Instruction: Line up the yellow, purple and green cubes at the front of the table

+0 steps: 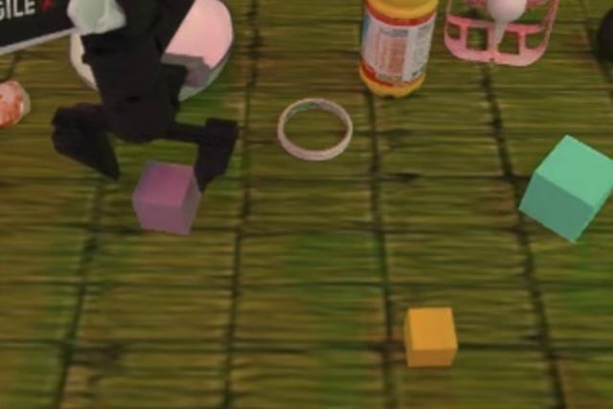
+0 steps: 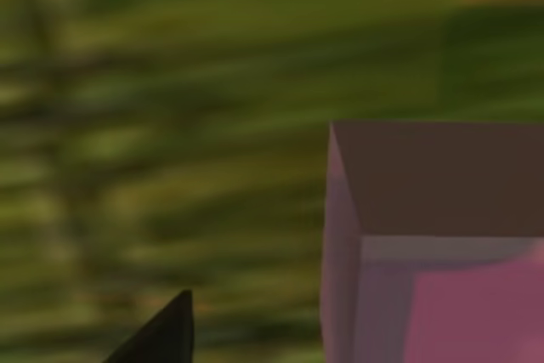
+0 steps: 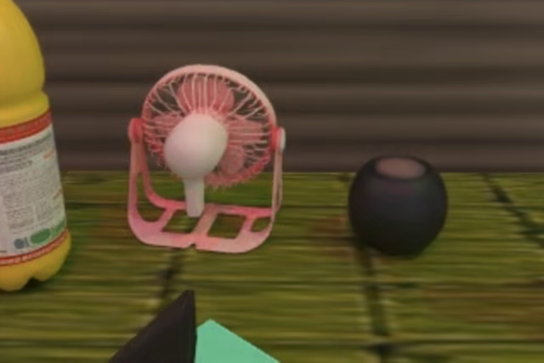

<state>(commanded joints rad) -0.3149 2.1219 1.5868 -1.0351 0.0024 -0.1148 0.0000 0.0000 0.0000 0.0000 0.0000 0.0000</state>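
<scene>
A: Where is the left tool [image 1: 153,155]?
B: Near the table's [image 1: 316,265] left edge, partway back. Its two black fingers [image 1: 216,150] are spread wide, hanging just behind the purple cube [image 1: 167,197]. One finger stands at the cube's back right corner; whether it touches, I cannot tell. The left wrist view shows the cube close up beside one dark fingertip [image 2: 161,336].

A: And the other cubes?
B: The green cube [image 1: 569,187] sits by the right edge, turned at an angle. The yellow cube [image 1: 429,336] rests near the front edge, right of centre. All three lie well apart.

A: The right tool?
B: Only a dark fingertip [image 3: 166,333] shows in the right wrist view; open or closed, I cannot tell.

A: Anything else?
B: Along the back edge: a pink bowl [image 1: 206,35] behind the left arm, an orange bottle [image 1: 400,21], a pink fan [image 1: 505,7] and a dark round speaker [image 3: 397,203]. A white ring [image 1: 315,128] lies near the middle.
</scene>
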